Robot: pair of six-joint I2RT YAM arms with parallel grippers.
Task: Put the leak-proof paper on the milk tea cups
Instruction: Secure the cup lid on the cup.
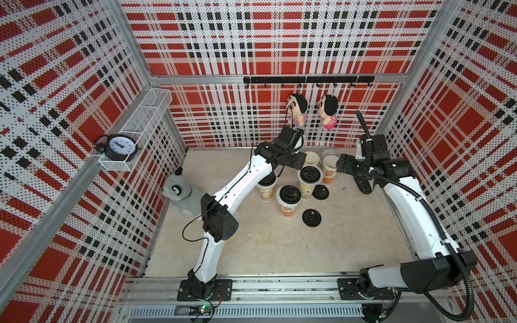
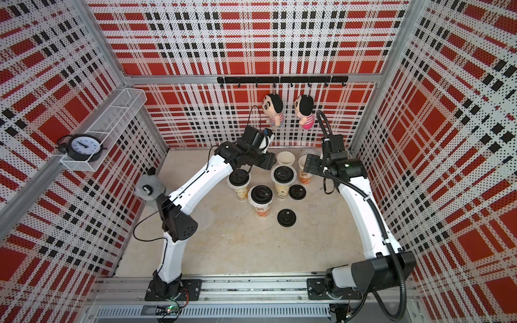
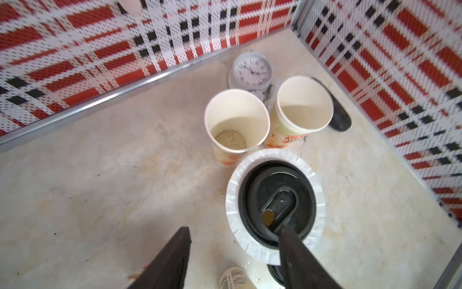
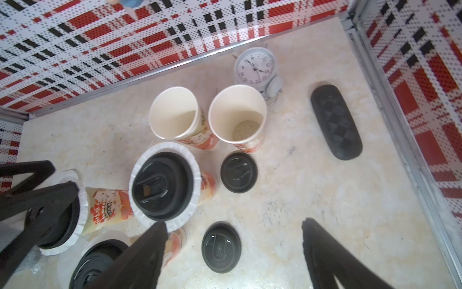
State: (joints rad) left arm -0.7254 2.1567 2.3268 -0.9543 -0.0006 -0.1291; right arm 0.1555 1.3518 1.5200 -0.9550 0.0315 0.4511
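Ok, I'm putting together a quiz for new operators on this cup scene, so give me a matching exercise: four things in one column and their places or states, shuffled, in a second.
Things
1. white clock
2. black clock
3. two back cups
4. black case

Places or states
A. in the wire basket on a side wall
B. lying flat on the table near a side wall
C. mouths uncovered
D. on the table, behind the two back cups

Pairs: 1-D, 2-A, 3-C, 4-B
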